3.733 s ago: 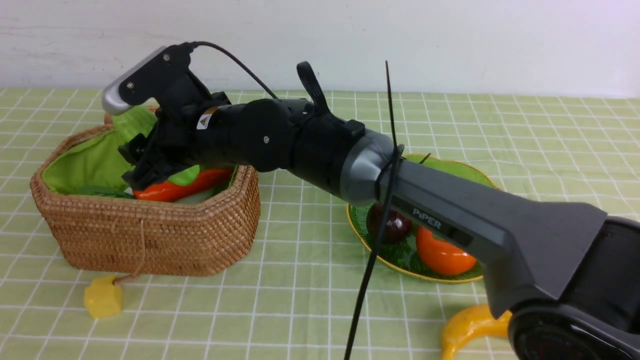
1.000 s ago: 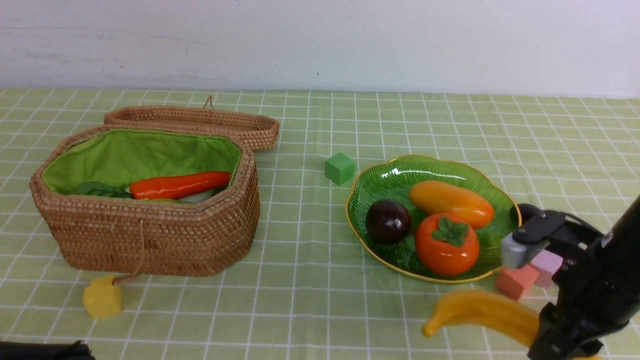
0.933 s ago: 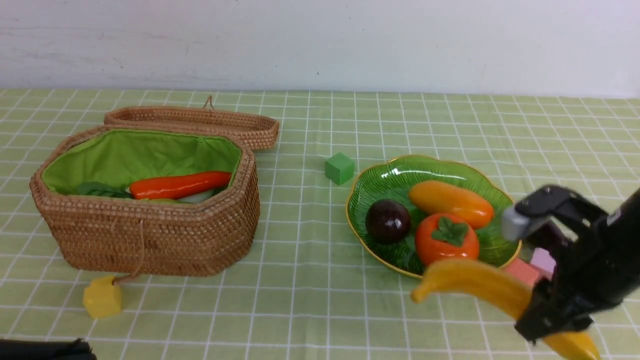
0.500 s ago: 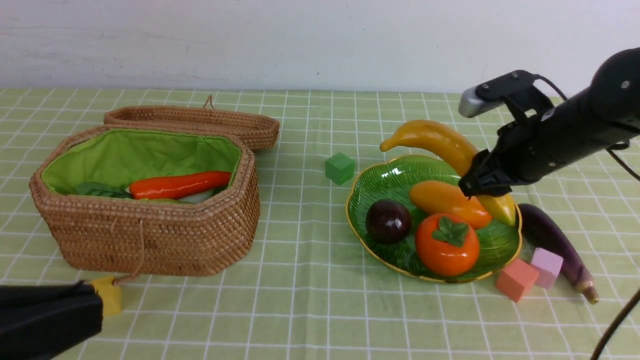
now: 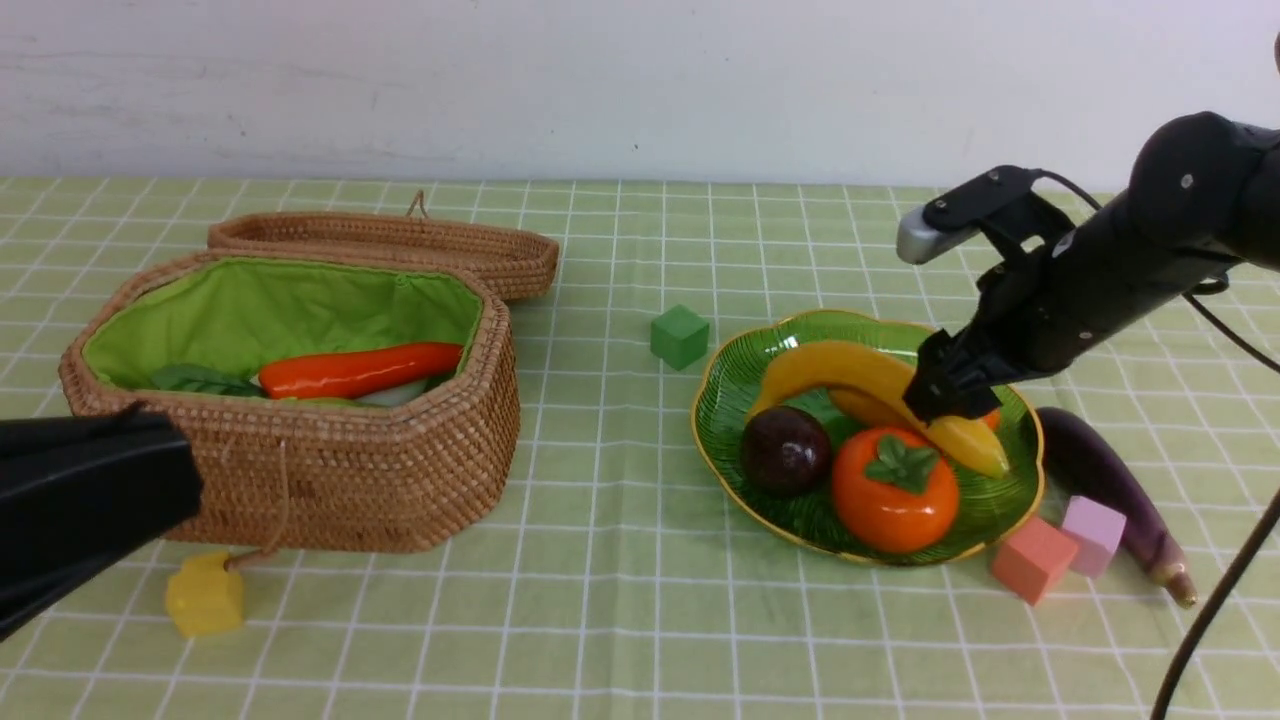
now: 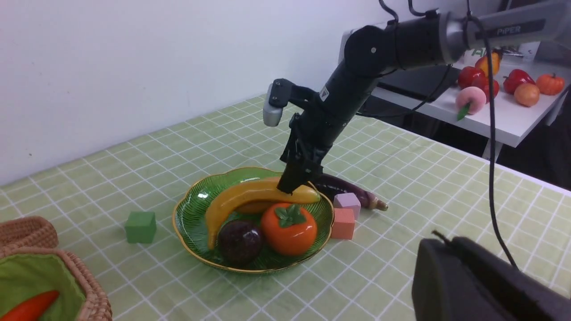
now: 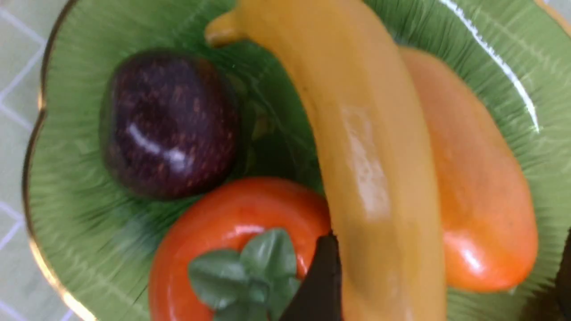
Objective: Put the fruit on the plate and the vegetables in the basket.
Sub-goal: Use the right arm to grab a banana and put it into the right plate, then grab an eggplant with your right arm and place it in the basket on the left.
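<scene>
The yellow banana (image 5: pixel 840 365) lies on the green plate (image 5: pixel 870 325), across the mango (image 7: pixel 482 187) and beside the dark purple ball (image 5: pixel 786 450) and the round orange fruit (image 5: pixel 890 490). My right gripper (image 5: pixel 945 400) stands over the banana's thick end, open: in the right wrist view its fingers (image 7: pixel 323 276) are far apart, with banana and mango between them. A purple eggplant (image 5: pixel 1100 470) lies on the cloth right of the plate. The basket (image 5: pixel 330 480) holds a red-orange pepper (image 5: pixel 360 370) and green leaves. My left gripper (image 6: pixel 441 243) is shut and empty.
A green cube (image 5: pixel 680 336) sits left of the plate, with a salmon cube (image 5: pixel 1035 560) and a lilac cube (image 5: pixel 1093 530) between plate and eggplant. A yellow cube (image 5: pixel 205 595) lies before the basket, whose lid (image 5: pixel 400 245) hangs behind. My left arm (image 5: pixel 80 490) fills the lower left.
My right gripper carried the banana from the table's front edge up over the plate, lowered it onto the other fruit and opened. My left arm has risen into the lower left.
</scene>
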Action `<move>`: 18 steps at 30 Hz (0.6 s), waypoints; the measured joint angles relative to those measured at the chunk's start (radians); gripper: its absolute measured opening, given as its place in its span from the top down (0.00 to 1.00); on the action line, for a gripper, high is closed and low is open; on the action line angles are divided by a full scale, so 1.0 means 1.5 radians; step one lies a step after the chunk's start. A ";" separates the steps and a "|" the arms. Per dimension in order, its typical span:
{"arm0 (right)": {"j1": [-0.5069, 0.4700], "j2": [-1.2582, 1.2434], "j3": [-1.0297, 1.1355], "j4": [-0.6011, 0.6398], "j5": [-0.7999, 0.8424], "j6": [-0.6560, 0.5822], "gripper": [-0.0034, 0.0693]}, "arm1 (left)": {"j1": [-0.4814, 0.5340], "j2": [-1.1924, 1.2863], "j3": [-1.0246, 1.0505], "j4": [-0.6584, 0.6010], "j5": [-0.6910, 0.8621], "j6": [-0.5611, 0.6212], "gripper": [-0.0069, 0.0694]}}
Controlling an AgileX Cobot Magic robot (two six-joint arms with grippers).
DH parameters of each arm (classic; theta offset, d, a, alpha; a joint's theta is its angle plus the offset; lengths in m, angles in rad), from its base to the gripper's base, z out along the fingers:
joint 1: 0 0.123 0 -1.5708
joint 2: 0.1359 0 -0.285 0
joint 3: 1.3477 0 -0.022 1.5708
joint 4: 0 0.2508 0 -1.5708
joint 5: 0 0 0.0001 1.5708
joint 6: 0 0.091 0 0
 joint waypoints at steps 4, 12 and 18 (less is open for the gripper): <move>-0.014 -0.044 0.000 -0.040 0.036 0.090 0.07 | 0.000 0.000 0.000 0.000 -0.001 0.000 0.92; -0.131 -0.038 0.016 -0.124 0.121 0.261 0.30 | 0.000 0.000 0.000 0.000 0.025 0.000 0.92; -0.160 0.034 0.019 -0.099 0.098 0.265 0.31 | 0.000 0.000 0.000 0.000 0.038 0.000 0.91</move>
